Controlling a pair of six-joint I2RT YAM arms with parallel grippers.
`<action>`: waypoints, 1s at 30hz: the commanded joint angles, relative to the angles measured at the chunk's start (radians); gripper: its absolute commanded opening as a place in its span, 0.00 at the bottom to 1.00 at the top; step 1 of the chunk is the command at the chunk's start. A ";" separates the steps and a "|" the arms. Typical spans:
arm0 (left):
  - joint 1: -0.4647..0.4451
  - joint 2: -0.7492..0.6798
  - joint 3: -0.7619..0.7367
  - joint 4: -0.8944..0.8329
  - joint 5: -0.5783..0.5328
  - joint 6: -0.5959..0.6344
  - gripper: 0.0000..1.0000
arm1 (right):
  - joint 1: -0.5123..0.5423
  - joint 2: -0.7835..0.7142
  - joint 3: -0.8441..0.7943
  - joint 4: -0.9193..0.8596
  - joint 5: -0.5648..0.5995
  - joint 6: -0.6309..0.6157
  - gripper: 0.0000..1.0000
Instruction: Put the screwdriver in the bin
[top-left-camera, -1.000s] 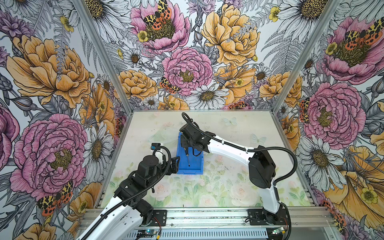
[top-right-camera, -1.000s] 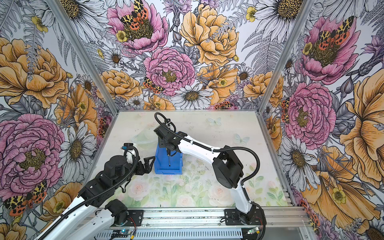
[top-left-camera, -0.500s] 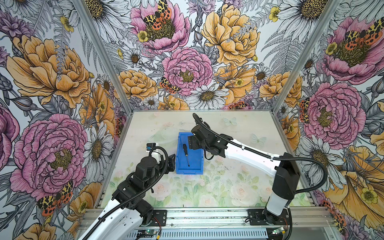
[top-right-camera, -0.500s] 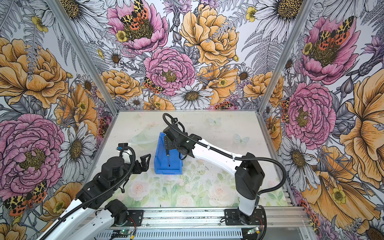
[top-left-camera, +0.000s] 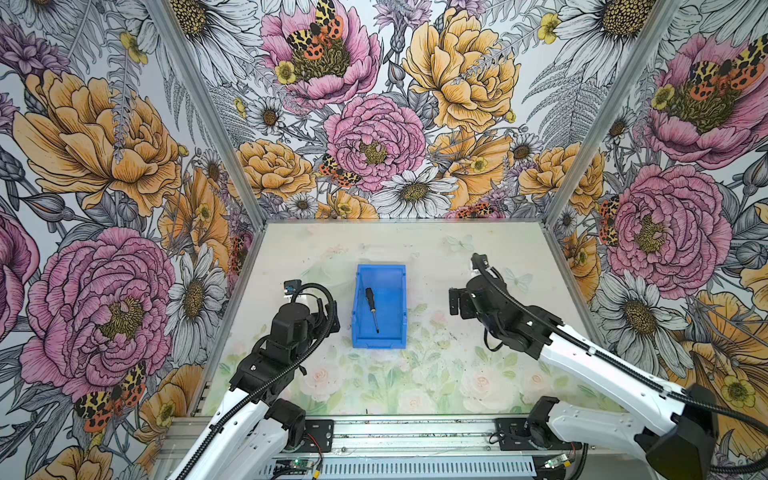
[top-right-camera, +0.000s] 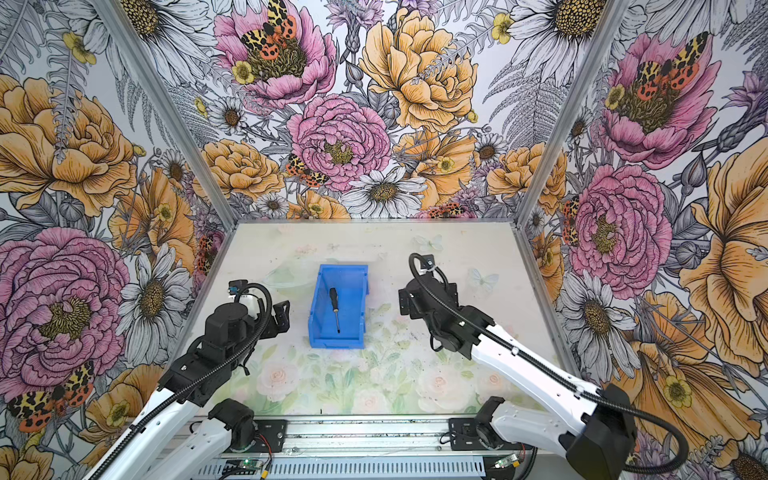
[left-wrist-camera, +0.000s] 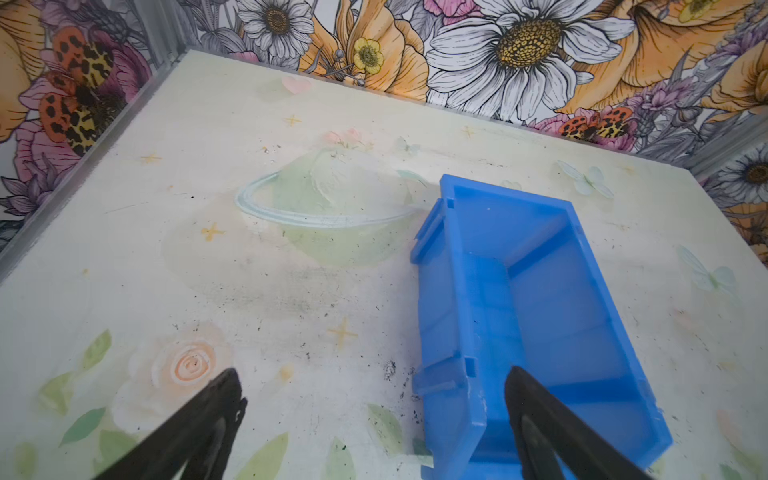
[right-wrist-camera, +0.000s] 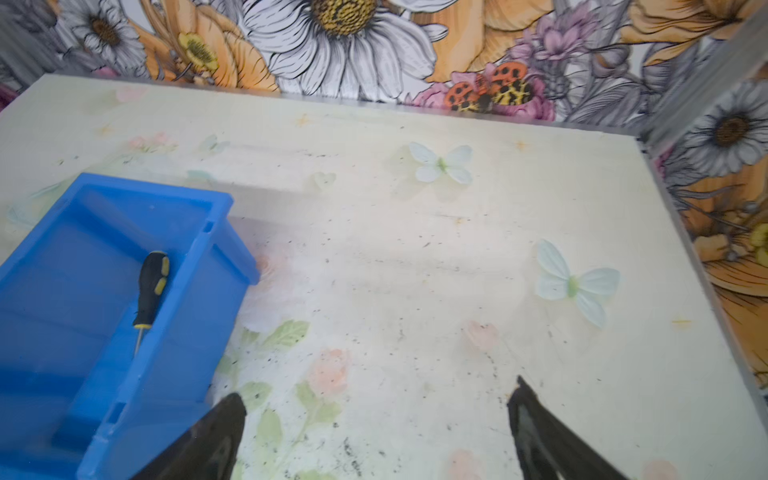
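The screwdriver (top-left-camera: 371, 308) lies in the bin (top-left-camera: 400, 299) mid-frame (shaft toward the lower edge), with the left tool (left-wrist-camera: 372, 390) and right tool (right-wrist-camera: 379, 395) both spread either side.

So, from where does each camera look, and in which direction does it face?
Top views: high above the near edge, facing down toward the back wall; table, bin holding the screwdriver, both arms.
Left wrist: on the left arm, facing the back wall across the bin; fingertips of the open left end effector show.
Right wrist: on the right arm, facing likewise; bin, screwdriver, fingertips of the open right end effector.
Shared: all show the bin; the left wrist view misses the screwdriver.
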 joint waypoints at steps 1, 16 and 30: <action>0.058 0.002 0.002 0.026 0.003 0.011 0.99 | -0.076 -0.135 -0.071 0.029 0.050 -0.039 0.99; 0.181 0.088 -0.059 0.188 -0.093 0.212 0.99 | -0.275 -0.406 -0.493 0.318 0.044 -0.196 0.99; 0.282 0.116 -0.360 0.730 -0.031 0.319 0.99 | -0.542 -0.257 -0.674 0.750 -0.104 -0.343 0.99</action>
